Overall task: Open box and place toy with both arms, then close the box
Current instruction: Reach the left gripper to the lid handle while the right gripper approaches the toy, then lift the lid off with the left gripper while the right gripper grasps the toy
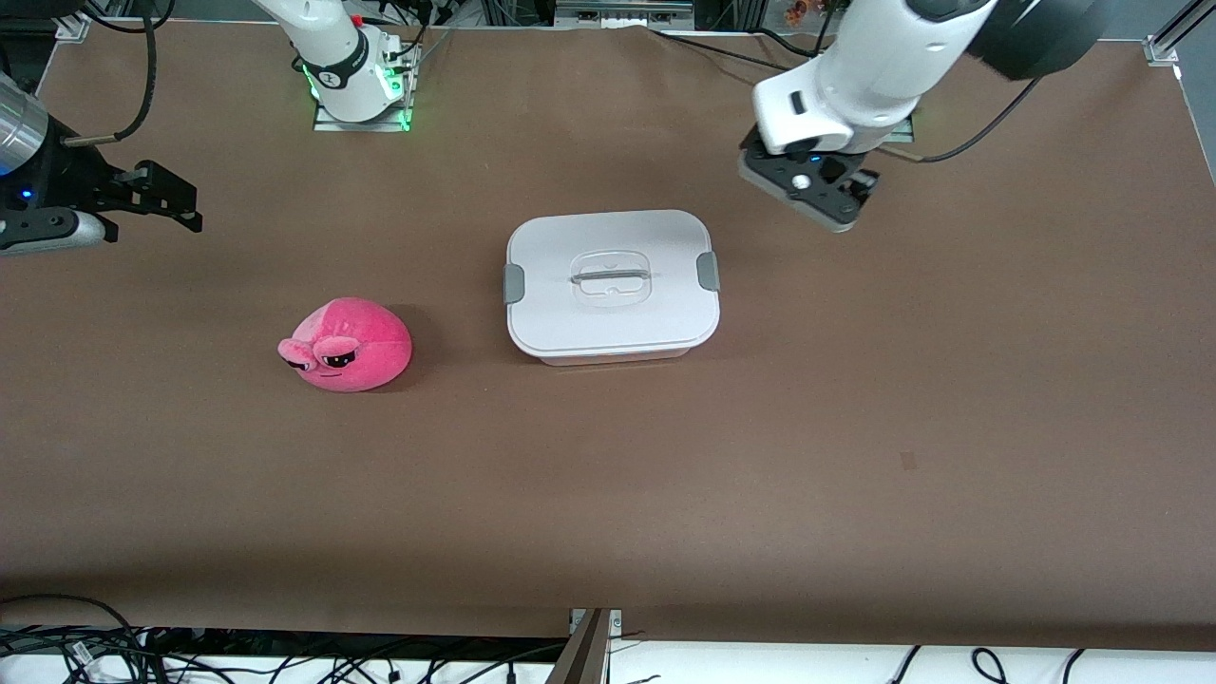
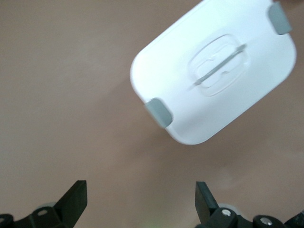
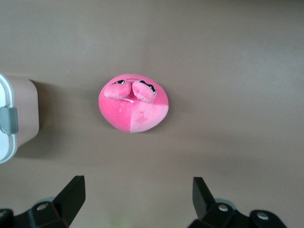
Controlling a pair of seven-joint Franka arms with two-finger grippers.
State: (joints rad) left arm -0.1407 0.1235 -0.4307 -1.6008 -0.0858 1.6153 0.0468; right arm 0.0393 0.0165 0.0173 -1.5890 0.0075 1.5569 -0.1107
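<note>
The brown desk point(image 1: 855, 456) is seen with cables along its edges. The closed box point(image 1: 613, 285) is placed at its middle, the toy point(image 1: 347, 344) beside it toward the right arm's end. The left gripper point(image 2: 141, 202) and right gripper point(image 3: 137, 199) are held released above the desk.

A robotics lab here: two bolted-down arms point(image 1: 332, 57) on a brown-covered surface point(image 1: 608, 494), loose cables point(image 1: 95, 646) trailing along its near edge.

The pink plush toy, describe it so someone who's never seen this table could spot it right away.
On the brown table, find the white-lidded box near the middle. The toy sits beside it toward the right arm's end, slightly nearer the front camera and apart from the box. It is the only hot-pink, soft, round thing, with bulging sleepy eyes.
</note>
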